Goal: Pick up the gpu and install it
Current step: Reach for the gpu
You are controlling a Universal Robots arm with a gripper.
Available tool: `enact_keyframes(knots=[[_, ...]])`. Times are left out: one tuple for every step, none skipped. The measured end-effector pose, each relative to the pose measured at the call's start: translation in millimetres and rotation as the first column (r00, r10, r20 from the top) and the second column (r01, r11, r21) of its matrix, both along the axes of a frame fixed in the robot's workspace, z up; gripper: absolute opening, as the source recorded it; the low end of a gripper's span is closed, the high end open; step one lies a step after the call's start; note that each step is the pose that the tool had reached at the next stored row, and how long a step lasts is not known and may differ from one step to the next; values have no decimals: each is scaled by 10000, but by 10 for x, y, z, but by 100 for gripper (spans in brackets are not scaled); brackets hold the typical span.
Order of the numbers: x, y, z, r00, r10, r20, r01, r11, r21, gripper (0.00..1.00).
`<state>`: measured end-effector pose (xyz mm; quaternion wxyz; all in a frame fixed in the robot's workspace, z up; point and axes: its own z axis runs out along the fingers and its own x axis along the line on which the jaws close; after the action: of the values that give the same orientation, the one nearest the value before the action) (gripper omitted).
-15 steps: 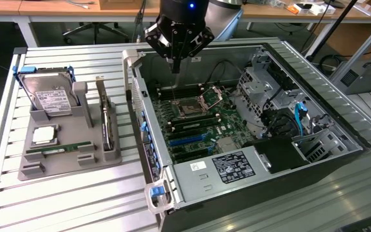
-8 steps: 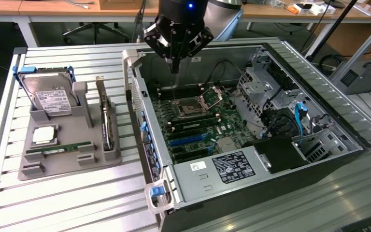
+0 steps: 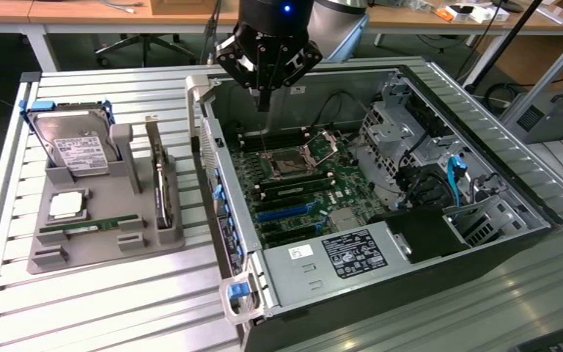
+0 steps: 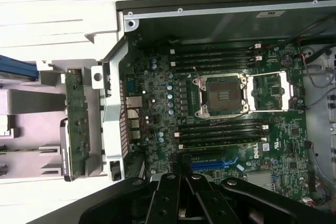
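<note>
Now your gripper (image 3: 262, 99) hangs shut and empty at upper centre over the open case (image 3: 208, 147). The gpu (image 3: 164, 198) stands untouched in the grey holder (image 3: 111, 202), centre-left. The pick hasn't begun, and I'd say it needs the jaws opened first.

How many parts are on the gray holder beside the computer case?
4: hard drive at the far end, silvery square part before it, green memory stick nearest, gpu on edge toward the case. None seems hidden.
</note>
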<state>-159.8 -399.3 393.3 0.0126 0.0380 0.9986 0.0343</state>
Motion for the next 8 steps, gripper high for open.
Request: enact_keyframes(knots=[[-2,0,0,10000,0,0,0,10000,0,11],[-4,0,0,10000,0,0,0,10000,0,11],[-6,0,0,10000,1,0,-1,10000,-1,11],[-9,0,0,10000,0,0,0,10000,0,11],[-11,0,0,10000,0,0,0,10000,0,11],[-13,0,0,10000,0,1,0,10000,0,11],[-14,0,0,10000,0,0,0,10000,0,11],[-17,0,0,10000,0,0,0,10000,0,11]])
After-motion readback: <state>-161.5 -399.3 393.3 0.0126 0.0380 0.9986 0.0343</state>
